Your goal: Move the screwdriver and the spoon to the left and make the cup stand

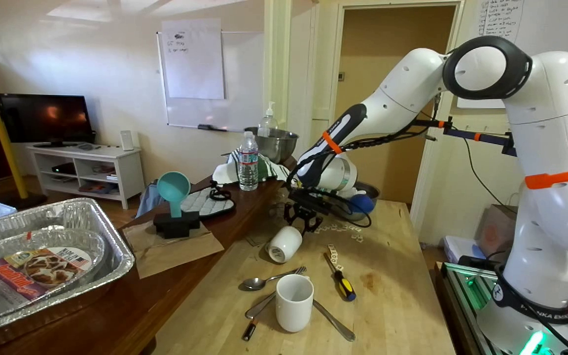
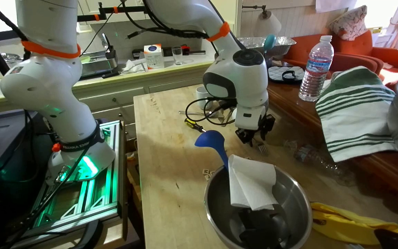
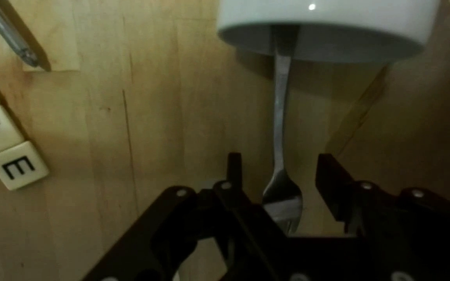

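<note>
The white cup point(image 1: 285, 244) lies on its side on the wooden table. Its open mouth faces my gripper in the wrist view point(image 3: 326, 11). A metal fork point(image 3: 283, 191) runs handle-first into the mouth. My gripper point(image 3: 277, 168) is open around the fork's head, not visibly touching it; it also shows in both exterior views point(image 1: 303, 222) point(image 2: 254, 135). The yellow-and-black screwdriver point(image 1: 344, 286) lies on the table, also in an exterior view point(image 2: 193, 125); its shaft tip point(image 3: 18, 45) shows in the wrist view. The spoon point(image 1: 257, 283) lies between cup and mug.
The taller white mug point(image 1: 294, 303) stands upright among metal utensils and a marker point(image 1: 250, 330). Letter tiles point(image 3: 18, 166) lie beside the screwdriver. A metal bowl point(image 2: 207, 207) holds a blue ladle point(image 2: 211, 140). A plastic bottle point(image 2: 318, 162) lies by the raised dark ledge.
</note>
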